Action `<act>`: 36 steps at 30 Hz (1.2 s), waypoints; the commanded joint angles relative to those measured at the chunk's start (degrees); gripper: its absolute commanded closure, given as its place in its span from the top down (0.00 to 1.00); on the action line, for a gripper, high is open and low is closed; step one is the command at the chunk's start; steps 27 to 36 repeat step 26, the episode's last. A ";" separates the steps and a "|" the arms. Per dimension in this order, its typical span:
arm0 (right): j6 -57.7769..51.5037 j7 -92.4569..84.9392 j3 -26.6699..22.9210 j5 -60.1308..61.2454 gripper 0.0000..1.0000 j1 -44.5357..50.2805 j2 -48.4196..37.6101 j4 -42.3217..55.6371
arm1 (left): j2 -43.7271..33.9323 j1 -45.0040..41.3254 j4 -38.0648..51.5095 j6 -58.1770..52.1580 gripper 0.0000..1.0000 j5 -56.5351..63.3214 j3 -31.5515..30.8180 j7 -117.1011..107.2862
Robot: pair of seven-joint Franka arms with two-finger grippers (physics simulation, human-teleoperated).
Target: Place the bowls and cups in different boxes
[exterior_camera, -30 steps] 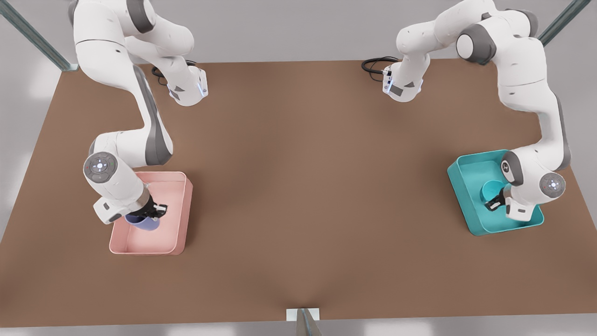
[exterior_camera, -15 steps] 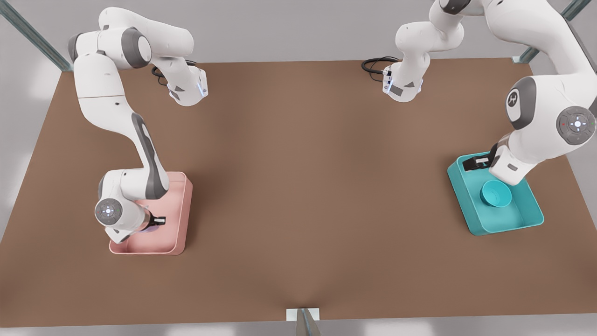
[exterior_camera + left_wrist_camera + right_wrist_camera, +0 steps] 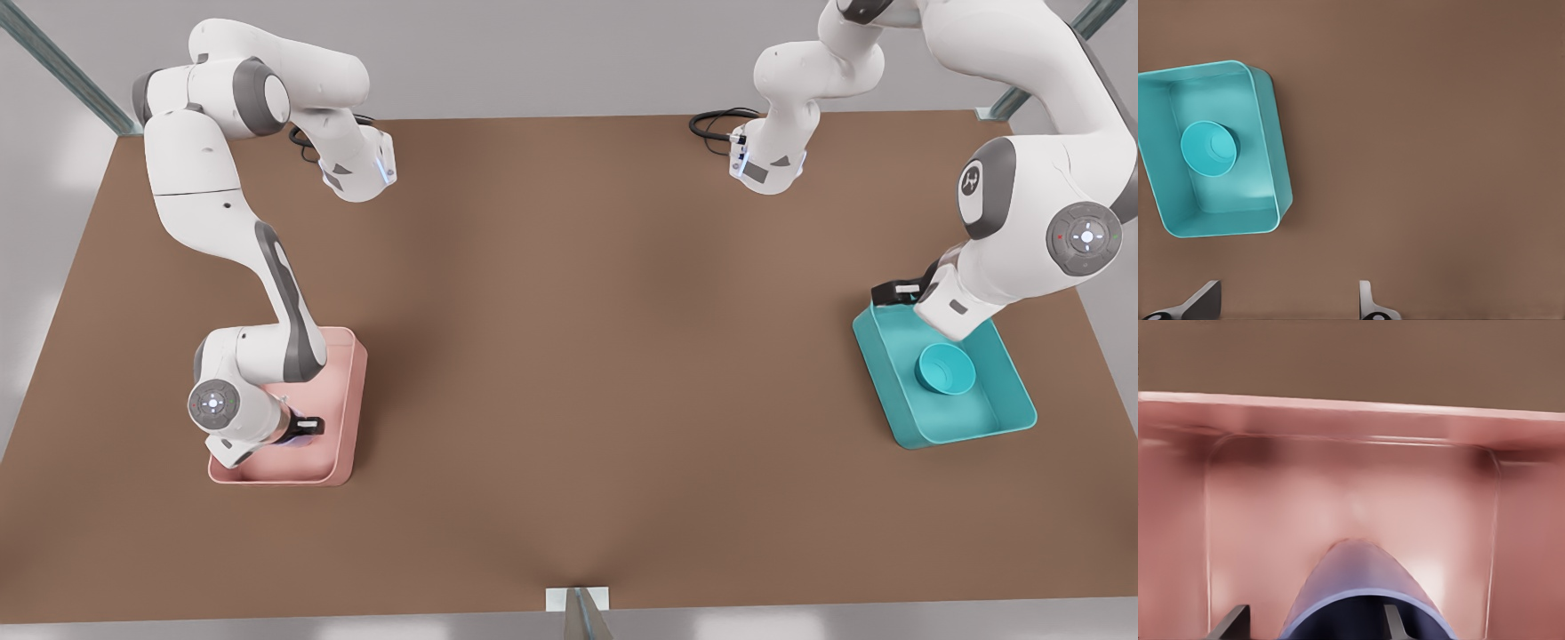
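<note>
The teal bowl (image 3: 946, 368) (image 3: 1209, 148) sits upright in the teal box (image 3: 978, 427) (image 3: 1271, 133) at the front view's right. My left gripper (image 3: 896, 292) (image 3: 1288, 308) hangs open above the table just beyond that box's far corner, holding nothing. At the front view's left, the lavender-blue cup (image 3: 1365, 587) stands in the pink box (image 3: 342, 400) (image 3: 1338, 413), mostly hidden under the wrist in the front view. My right gripper (image 3: 305, 427) (image 3: 1313, 623) is low inside the pink box, open, its fingers straddling the cup's near wall with a gap showing.
The brown table (image 3: 587, 356) stretches wide between the two boxes. Both arm bases stand at its far edge, with black cable (image 3: 716, 123) coiled by the one at the front view's right. Metal posts mark the far corners and the near edge's middle.
My left gripper let go of the bowl, rose and drew back out of the teal box. My right gripper lowered the cup into the pink box and now stands open around it.
</note>
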 commanded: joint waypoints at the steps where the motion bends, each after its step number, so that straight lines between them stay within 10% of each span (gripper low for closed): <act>1: 0.42 -6.11 -0.02 2.78 1.00 0.01 -0.04 0.07 | -0.06 0.01 0.03 -0.48 1.00 0.06 -0.01 3.73; 11: -4.67 -8.83 0.25 6.64 1.00 -0.08 -6.45 0.16 | 0.02 0.09 0.03 -0.40 1.00 -0.03 0.07 3.73; 19: -44.75 -2.59 0.16 10.25 1.00 -0.17 -29.92 8.51 | 0.02 0.09 -0.06 -0.40 1.00 -0.03 0.07 3.73; 36: -45.11 0.57 -0.37 11.39 1.00 -2.54 -31.68 7.54 | 0.02 0.09 -0.06 -0.31 1.00 0.06 0.07 3.73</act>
